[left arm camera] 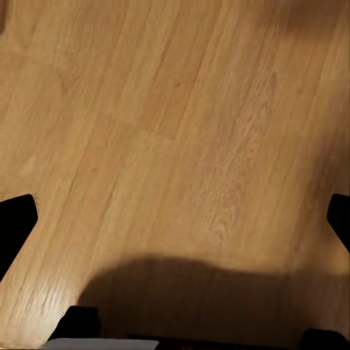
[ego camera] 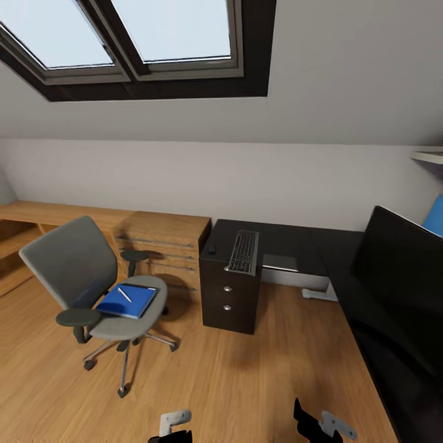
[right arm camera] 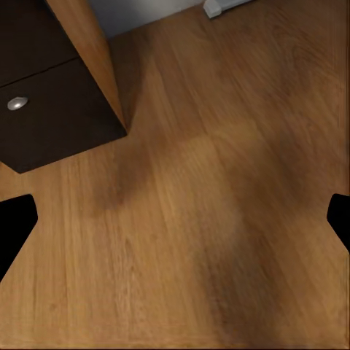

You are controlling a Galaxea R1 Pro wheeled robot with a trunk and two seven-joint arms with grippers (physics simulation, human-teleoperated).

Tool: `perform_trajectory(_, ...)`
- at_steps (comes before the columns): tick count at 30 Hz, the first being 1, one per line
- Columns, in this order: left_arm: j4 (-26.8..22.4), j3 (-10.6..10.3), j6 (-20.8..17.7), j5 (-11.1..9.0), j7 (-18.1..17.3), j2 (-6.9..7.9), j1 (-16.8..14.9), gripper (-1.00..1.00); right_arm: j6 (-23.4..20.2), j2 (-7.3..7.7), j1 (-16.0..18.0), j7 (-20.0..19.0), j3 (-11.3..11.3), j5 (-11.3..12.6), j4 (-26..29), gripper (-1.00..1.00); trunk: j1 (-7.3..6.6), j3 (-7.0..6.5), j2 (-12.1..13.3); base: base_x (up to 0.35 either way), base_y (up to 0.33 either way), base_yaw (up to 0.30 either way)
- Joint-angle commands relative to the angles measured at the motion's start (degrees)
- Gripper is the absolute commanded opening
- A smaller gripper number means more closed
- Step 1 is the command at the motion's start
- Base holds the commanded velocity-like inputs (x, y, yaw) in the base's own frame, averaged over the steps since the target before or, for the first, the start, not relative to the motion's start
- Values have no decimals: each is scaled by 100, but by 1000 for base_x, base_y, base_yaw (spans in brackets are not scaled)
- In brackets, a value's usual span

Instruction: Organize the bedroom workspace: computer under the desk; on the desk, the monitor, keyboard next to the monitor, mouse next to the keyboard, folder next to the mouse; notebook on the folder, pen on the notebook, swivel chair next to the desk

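**Two open grippers above bare floor**

Two of my grippers hung over the wooden floor [left arm camera: 175,131], left gripper [left arm camera: 175,211] and right gripper [right arm camera: 175,211] both with jaws spread wide. The black desk [ego camera: 295,243] carried the monitor [ego camera: 403,271] along its right edge. The swivel chair [ego camera: 92,277] stood well left of the desk, holding the blue folder [ego camera: 128,300] and the pen [ego camera: 125,295] on top. The keyboard [ego camera: 244,252] overhung the desk's front edge, the mouse [ego camera: 211,250] near the left corner.
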State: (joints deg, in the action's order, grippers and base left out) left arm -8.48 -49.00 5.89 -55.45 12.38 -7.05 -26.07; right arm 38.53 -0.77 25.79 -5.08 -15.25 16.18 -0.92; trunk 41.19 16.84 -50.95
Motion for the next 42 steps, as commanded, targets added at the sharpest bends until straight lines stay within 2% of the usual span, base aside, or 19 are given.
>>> perform_trajectory(1, -4, -49, 17, -47, 28, 1, -3, 100, 23, 0, 5, -52, -22, 41, -9, 100, -26, -2, 36, -331, 0, 0)
perform_trajectory(9, -4, -49, 50, -45, 27, 5, -3, 100, 23, 0, 5, -35, -22, -261, -13, 100, -201, -75, 357, -335, 0, 0)
perform_trajectory(13, -4, -52, 198, -51, 27, 4, -3, 100, 23, -1, 5, -24, -22, -316, -13, 100, -289, -112, 517, -337, 0, 0)
perform_trajectory(27, 122, -59, 272, -54, 27, 2, -3, 100, 13, -2, 5, -19, -22, -343, -13, 100, -597, -245, 1079, -337, 0, 9)
perform_trajectory(42, 132, -57, 280, -55, 27, 2, -3, 100, 3, -2, 5, -19, -22, -343, -13, 100, -926, -504, 1681, -337, 0, 6)
